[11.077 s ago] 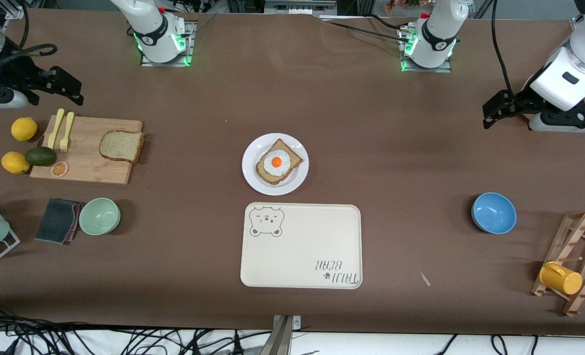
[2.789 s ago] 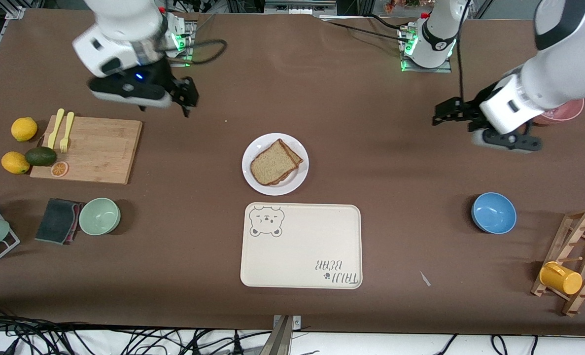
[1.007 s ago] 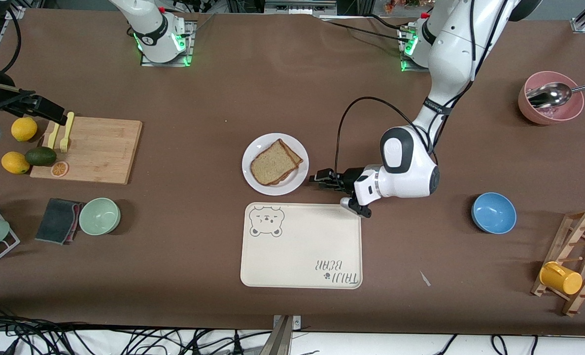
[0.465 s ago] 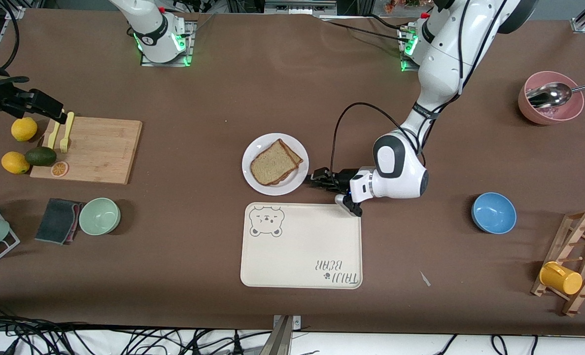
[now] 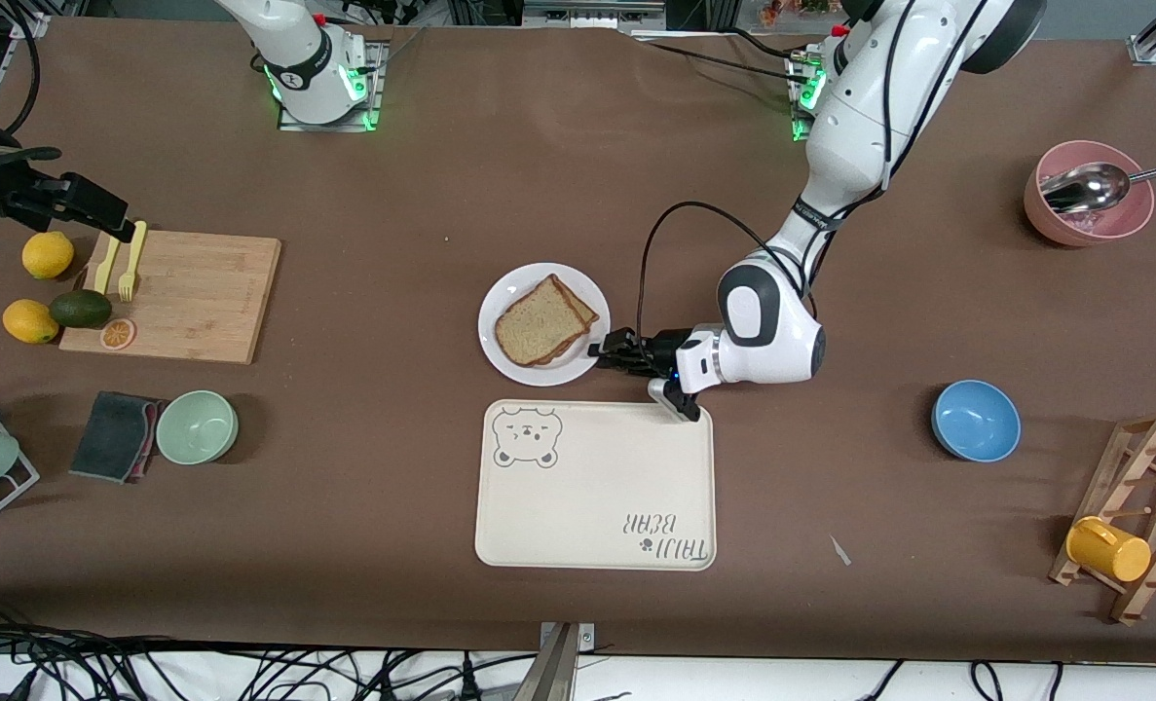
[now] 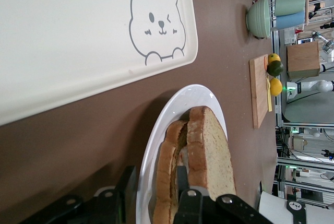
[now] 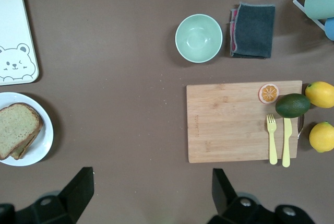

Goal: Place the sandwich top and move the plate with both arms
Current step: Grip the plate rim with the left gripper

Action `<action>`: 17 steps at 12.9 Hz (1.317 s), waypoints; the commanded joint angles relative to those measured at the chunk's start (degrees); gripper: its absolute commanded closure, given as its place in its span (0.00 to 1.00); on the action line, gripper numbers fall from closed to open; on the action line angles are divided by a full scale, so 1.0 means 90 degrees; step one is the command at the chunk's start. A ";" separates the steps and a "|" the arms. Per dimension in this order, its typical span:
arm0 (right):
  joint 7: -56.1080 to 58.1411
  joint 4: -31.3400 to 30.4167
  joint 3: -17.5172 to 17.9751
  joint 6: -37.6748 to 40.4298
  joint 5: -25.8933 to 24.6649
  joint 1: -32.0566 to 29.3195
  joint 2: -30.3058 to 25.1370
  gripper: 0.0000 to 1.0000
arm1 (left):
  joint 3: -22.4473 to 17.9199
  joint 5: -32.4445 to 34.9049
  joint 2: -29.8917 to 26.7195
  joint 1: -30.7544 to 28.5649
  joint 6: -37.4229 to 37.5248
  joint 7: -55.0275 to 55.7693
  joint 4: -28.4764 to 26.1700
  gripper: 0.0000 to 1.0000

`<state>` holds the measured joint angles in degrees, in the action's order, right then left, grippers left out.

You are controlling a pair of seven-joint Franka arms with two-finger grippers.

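Since sandwich top (image 5: 535, 329) already lies on plate (image 5: 500, 297), centre frame | left gripper (image 5: 605, 352) half-open astride rim, grip uncertain | right gripper (image 5: 110, 222) wide open, empty, waiting upper left | plate move left

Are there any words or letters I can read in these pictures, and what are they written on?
"TAIJI BEAR": printed in grey at one corner of the cream bear-print tray, upside down in the front view, beside a small paw mark.
Small dark lettering on a band of the left arm: too small to read.
Nothing else carries readable text.
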<state>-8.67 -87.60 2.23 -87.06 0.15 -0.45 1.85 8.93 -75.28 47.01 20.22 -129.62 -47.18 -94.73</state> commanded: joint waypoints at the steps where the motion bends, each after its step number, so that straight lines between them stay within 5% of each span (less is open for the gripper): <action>1: 0.0035 0.0007 0.0016 0.0112 0.0012 0.0011 -0.0079 0.00 | -0.0045 -0.0259 0.0040 0.0067 -0.0061 -0.0295 0.0038 0.65; 7: 0.0045 0.0026 0.0006 0.0102 0.0012 0.0041 -0.0079 0.00 | -0.0045 -0.0288 0.0157 0.0175 -0.0217 -0.0470 0.0028 0.66; 10: 0.0045 0.0027 0.0006 0.0093 0.0012 0.0041 -0.0079 0.00 | -0.0045 -0.0288 0.0147 0.0195 -0.0207 -0.0480 0.0028 0.85; 17: 0.0065 0.0036 -0.0004 0.0112 0.0012 0.0041 -0.0089 0.00 | -0.0045 -0.0288 0.0128 0.0253 -0.0178 -0.0558 -0.0041 1.00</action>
<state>-8.60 -87.60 2.24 -86.95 0.15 -0.19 1.76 8.92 -75.35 48.35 21.85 -130.68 -50.12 -94.75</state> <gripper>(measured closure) 0.000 0.952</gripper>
